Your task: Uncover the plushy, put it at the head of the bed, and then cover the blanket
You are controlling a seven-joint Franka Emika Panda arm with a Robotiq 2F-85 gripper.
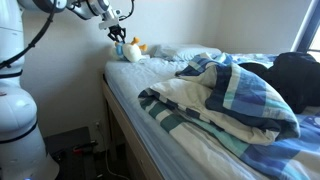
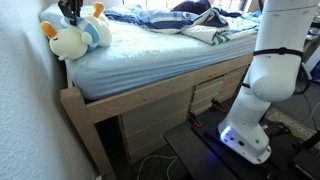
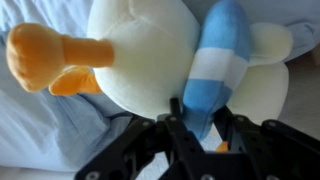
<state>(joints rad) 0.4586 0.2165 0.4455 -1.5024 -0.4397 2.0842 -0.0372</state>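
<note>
The plushy (image 1: 133, 48) has a white rounded body, orange parts and a blue striped piece. It rests on the light blue sheet at the head end of the bed (image 1: 122, 118), by the wall, in both exterior views (image 2: 73, 38). My gripper (image 1: 118, 33) comes down on it from above (image 2: 72, 12). In the wrist view the fingers (image 3: 200, 106) are opening around the plushy's blue striped piece (image 3: 215, 60). The blue plaid blanket (image 1: 235, 95) (image 2: 195, 28) lies bunched in the middle of the bed, away from the plushy.
A black bundle of fabric (image 1: 296, 78) lies beyond the blanket. The bed's wooden frame (image 2: 150, 95) has drawers under it. The robot's white base (image 2: 265, 85) stands beside the bed. A wall runs right behind the head end.
</note>
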